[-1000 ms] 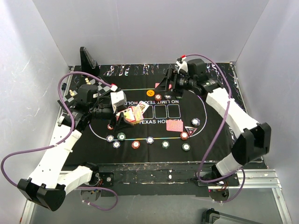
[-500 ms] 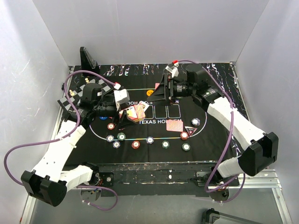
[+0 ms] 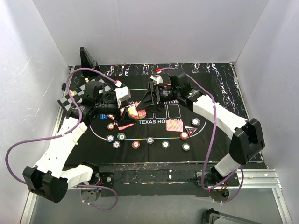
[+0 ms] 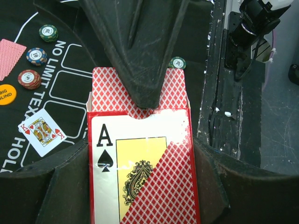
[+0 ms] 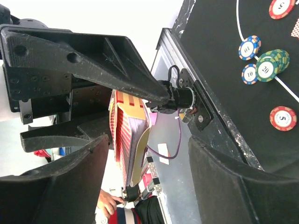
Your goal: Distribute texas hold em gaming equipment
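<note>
The left gripper (image 3: pixel 127 113) is clenched on a card box (image 4: pixel 140 177), 1 finger pressed on each of its side edges. The box's open end points away from that wrist, and the red-backed cards (image 4: pixel 140 91) stick out past the lip. The right gripper (image 5: pixel 149 144) faces it with its jaws spread wide and the box's open end between them. In its own view the box stands edge-on just ahead, nearer its left finger, with the flap hanging loose. From above, the 2 grippers meet nose to nose over the mat (image 3: pixel 219 93), the box lying toward the robot's left of the right jaws, its long axis roughly along the line between them. The right arm looks like the one to draw a card, so the pull should run along that axis. Poker chips (image 3: pixel 149 139) ring the near arc, and 1 king (image 4: pixel 42 132) lies face up.
</note>
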